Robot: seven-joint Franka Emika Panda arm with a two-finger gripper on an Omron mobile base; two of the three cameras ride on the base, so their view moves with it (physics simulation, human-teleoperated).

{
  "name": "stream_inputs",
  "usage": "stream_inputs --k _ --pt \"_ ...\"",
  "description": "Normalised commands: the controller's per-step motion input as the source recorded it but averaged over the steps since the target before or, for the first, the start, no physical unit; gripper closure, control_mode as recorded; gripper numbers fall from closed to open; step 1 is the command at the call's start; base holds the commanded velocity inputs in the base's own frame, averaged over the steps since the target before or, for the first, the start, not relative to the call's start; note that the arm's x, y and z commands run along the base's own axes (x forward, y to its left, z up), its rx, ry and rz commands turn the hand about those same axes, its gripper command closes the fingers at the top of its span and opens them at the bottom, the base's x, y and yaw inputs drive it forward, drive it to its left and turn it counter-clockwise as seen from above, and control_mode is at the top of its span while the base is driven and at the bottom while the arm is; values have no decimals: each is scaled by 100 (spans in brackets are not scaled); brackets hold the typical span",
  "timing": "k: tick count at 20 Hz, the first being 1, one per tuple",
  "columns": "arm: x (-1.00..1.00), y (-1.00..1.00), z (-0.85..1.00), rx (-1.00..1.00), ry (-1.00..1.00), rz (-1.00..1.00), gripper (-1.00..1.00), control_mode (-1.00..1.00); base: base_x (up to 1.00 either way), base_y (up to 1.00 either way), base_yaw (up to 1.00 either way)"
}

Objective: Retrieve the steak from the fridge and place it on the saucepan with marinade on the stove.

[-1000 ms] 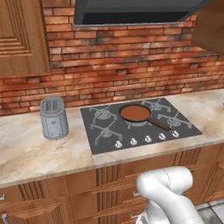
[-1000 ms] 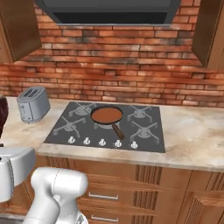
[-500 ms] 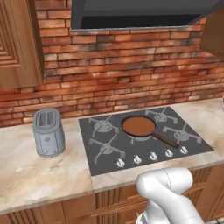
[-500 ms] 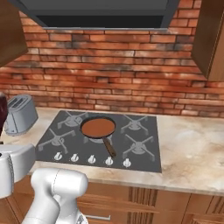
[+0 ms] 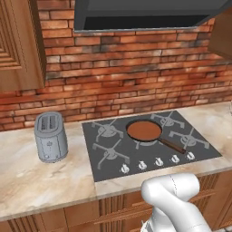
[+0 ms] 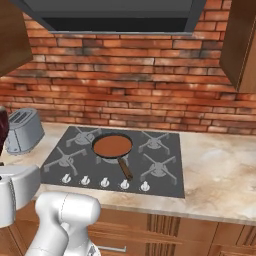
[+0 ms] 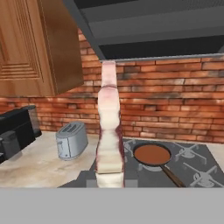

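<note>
Nearest: the gripper (image 7: 109,186), jaws drawn tight on the steak (image 7: 109,131). In the hand view the raw slab stands edge-on straight ahead of the camera, pale fat along its rim and dark red at its flanks, rising from between the finger tips; held by one end this way, its free end is presumably ready to be lowered flat.

Next: marble counter (image 5: 41,181), its front edge just beyond the arm. The steak has not reached the pan, so the carry looks unfinished.

Mid-range, left of the cooktop: silver two-slot toaster (image 5: 50,136), standing upright on the counter, clear of the burners and of the likely path to the pan.

Mid-range, centre: the stove (image 6: 165,172), dark, with light grey grates and a row of white knobs along its near edge. The saucepan (image 5: 144,131) sits on it among the grates, brown handle pointing toward the front right corner, away from the toaster. The marinade (image 6: 112,145) lies as a flat reddish-brown disc inside, nothing resting in it.

Far: red brick wall (image 6: 150,90); dark range hood (image 5: 145,13) overhead; wooden wall cabinet (image 7: 35,48) at upper left.
</note>
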Motion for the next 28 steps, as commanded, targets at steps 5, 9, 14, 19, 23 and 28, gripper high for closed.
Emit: stream_inputs --k 5,9,14,19,23,28 --pt "0 0 0 0 0 0 100 100 31 0 0" --pt "100 -8 0 0 41 -7 100 -100 0 0 0" --pt "93 -19 -3 0 43 -7 100 -100 0 0 0" --pt "51 -2 -34 0 32 0 100 -100 0 0 0" --pt "4 0 -48 5 7 0 100 -100 0 0 0" --pt "-7 0 -54 9 -3 0 100 -100 0 0 0"
